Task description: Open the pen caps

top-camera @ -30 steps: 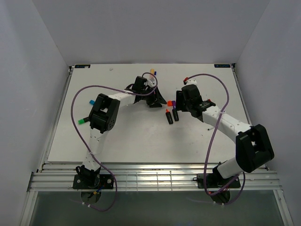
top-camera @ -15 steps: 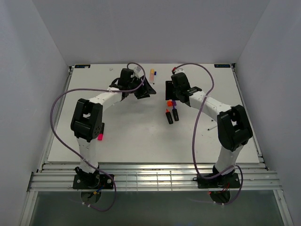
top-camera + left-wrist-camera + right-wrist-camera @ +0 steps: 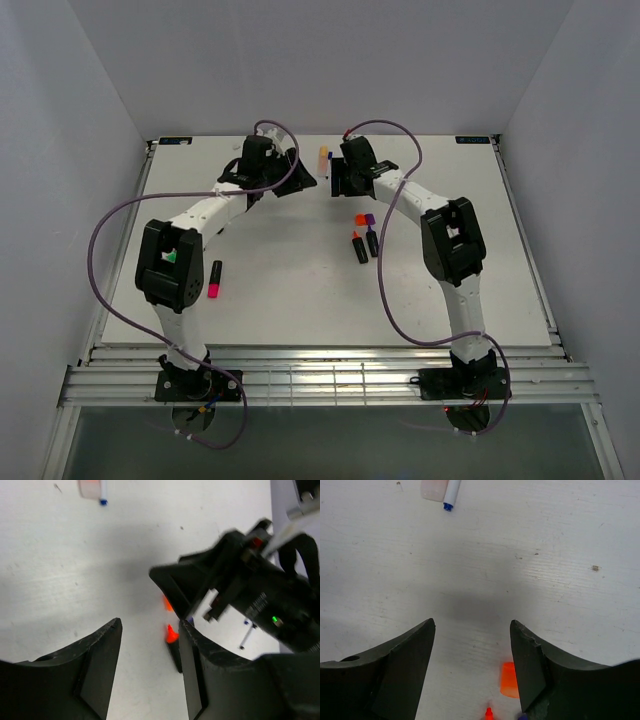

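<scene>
Item: marker set, partly uncapped. Left gripper [image 3: 150,625]: jaws spread, nothing between them, hanging over bare table [image 3: 280,300]. Right gripper [image 3: 472,623]: jaws likewise spread and empty, facing the left one closely, the two not touching. Orange cap [image 3: 508,680]: loose on the table, back toward the right gripper's wrist from its fingertips, just inside one finger. Purple cap [image 3: 369,218]: loose, touching or just beside the orange one. Black barrels [image 3: 365,246]: two, lying side by side just behind those caps, further back from both grippers; an orange tip and a purple tip show bare, so these two count as opened. Magenta cap [image 3: 213,291]: well behind the left gripper, near its arm's elbow, apparently still seated on its black barrel, so judged not yet done. Green cap [image 3: 170,256]: glimpsed through that elbow, whether on a marker cannot be told. White pen [image 3: 452,491] with blue end and pale pink block [image 3: 433,490]: ahead of both grippers, untouched, the pen's state unclear. Remaining, by estimate: at least the magenta one, possibly more.
</scene>
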Robot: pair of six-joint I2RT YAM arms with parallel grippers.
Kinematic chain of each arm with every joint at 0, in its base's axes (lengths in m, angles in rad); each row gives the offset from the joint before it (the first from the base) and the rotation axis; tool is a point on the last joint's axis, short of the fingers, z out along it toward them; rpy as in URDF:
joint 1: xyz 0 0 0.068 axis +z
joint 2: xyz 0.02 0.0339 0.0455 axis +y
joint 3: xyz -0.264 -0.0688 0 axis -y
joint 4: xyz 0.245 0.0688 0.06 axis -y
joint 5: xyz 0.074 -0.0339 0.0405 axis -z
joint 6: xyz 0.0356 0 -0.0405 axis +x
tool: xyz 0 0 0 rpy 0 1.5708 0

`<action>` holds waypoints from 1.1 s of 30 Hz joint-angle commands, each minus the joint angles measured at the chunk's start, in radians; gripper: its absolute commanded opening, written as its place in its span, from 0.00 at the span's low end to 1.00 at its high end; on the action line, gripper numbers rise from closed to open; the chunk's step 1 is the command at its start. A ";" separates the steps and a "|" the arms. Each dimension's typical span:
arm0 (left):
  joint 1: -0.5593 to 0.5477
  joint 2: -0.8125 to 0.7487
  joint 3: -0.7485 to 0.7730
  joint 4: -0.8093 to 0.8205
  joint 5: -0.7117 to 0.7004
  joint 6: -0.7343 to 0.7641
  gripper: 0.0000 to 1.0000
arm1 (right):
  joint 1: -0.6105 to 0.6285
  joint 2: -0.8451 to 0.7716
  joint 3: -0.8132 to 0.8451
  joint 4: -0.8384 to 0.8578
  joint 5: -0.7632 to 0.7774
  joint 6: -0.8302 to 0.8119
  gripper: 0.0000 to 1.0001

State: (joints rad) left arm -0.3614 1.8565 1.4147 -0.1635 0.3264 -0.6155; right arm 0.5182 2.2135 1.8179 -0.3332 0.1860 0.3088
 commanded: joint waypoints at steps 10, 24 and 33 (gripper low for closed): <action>0.007 0.380 0.475 -0.053 -0.096 0.259 0.59 | -0.041 -0.334 -0.270 -0.004 0.089 -0.023 0.86; 0.007 0.589 0.651 0.113 -0.175 0.453 0.67 | -0.133 -0.517 -0.500 0.077 -0.003 -0.056 0.88; 0.007 0.675 0.682 0.191 -0.145 0.485 0.69 | -0.153 -0.540 -0.568 0.120 -0.026 -0.057 0.88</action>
State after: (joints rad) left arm -0.3550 2.5156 2.0697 -0.0330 0.1673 -0.1604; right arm 0.3744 1.7172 1.2583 -0.2752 0.1757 0.2710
